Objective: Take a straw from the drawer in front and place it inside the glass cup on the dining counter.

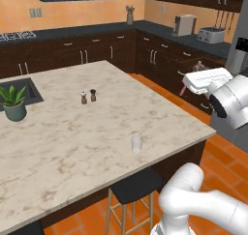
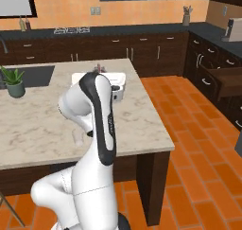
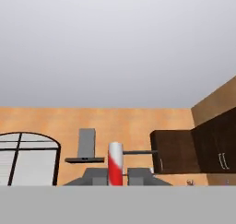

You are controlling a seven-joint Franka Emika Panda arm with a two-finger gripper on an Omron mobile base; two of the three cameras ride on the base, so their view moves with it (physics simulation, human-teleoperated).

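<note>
gripper (image 3: 115, 181): fingers pinched shut on the straw (image 3: 115, 165), end poking up between them
straw feel: looks super light and stiff-ish, probably slippery, so hold it mid-length
glass cup (image 1: 137, 143): near the front right edge of the dining counter (image 1: 72, 142)
drawer (image 2: 227, 80): hanging open

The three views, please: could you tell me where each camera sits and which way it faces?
Left base view: behind the arm's left, facing the dining counter, glass cup, shakers; arm lower right.
Right base view: behind its right, facing that counter, the open drawer; arm lower left.
Hand view: on the hand, facing ceiling and far wall; gripper shut on the straw.
Both base views share the potted plant.
</note>
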